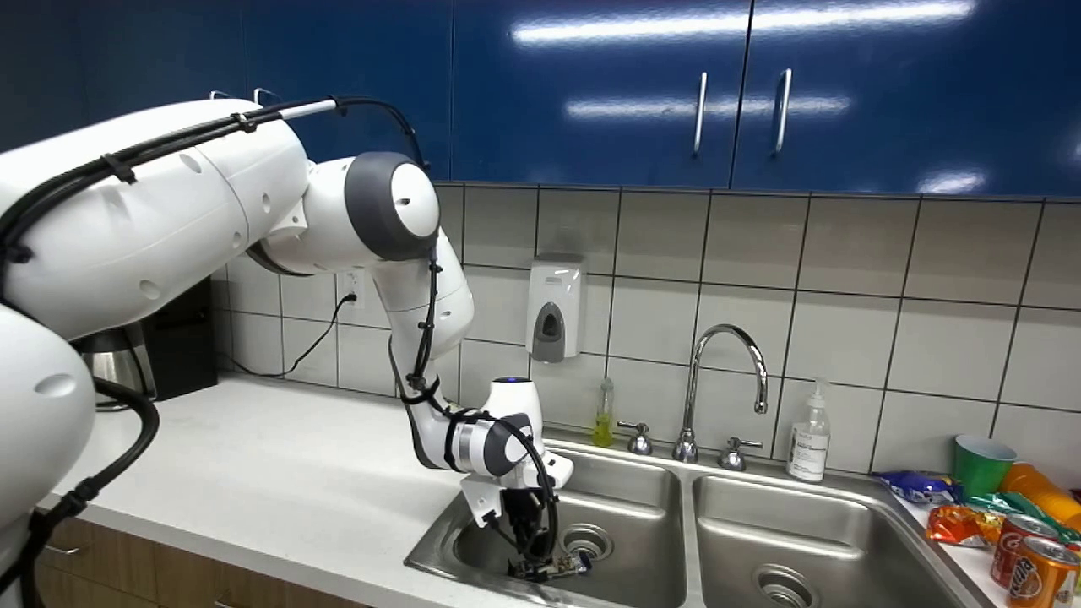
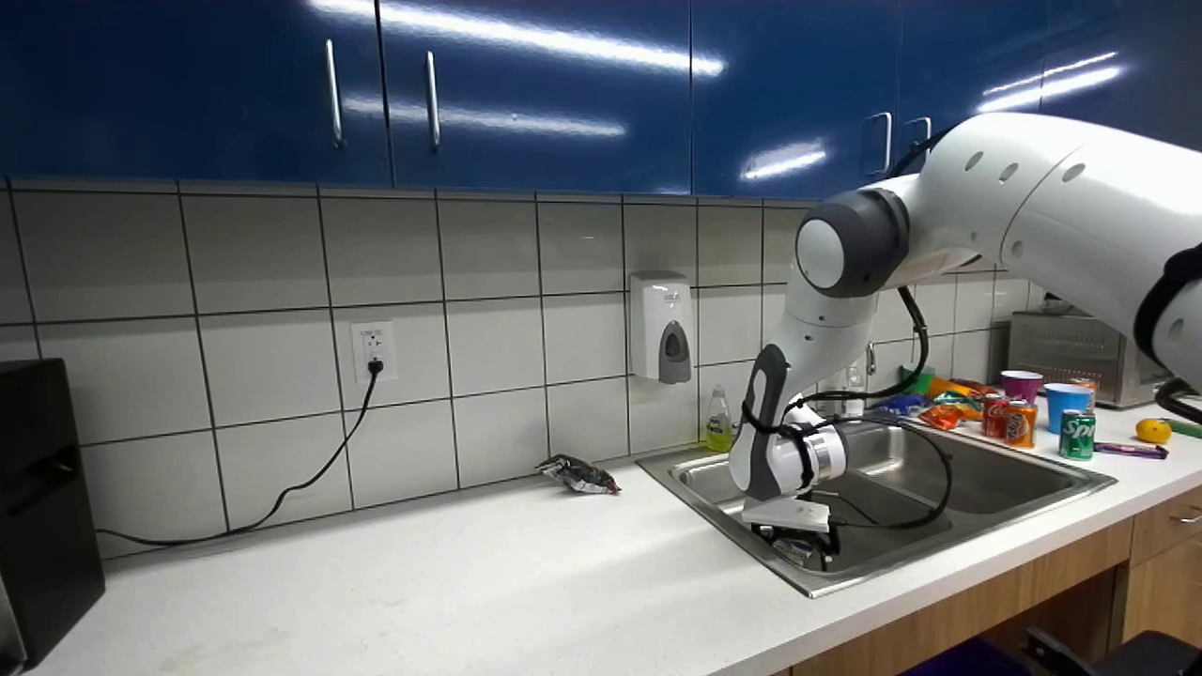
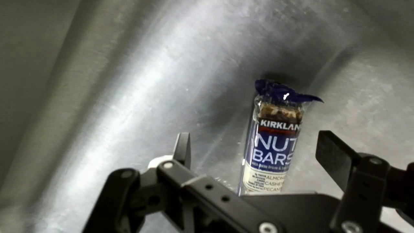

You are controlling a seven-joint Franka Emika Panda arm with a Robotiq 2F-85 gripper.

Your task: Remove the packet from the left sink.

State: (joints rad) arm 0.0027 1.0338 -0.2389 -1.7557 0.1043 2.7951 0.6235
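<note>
The packet point(image 3: 270, 152) is an oblong nut bar in a clear wrapper with a dark blue and cream label. It lies on the floor of the left sink point(image 1: 646, 536), and its end shows beside the gripper in an exterior view point(image 1: 578, 564). My gripper point(image 3: 255, 142) is open, pointing down inside the left sink, with one finger on each side of the packet and a gap to both. The packet's near end is hidden behind the gripper. The gripper also shows low in the basin in an exterior view point(image 2: 798, 543), where the packet is mostly covered.
A divider separates the right sink point(image 1: 794, 523). The faucet point(image 1: 688, 397), soap bottle point(image 1: 604, 414) and pump bottle point(image 1: 809, 439) stand behind. Snack packets, cups and cans point(image 1: 1043, 570) are right of the sinks. A crumpled dark bag point(image 2: 577, 474) lies on the counter point(image 2: 451, 582).
</note>
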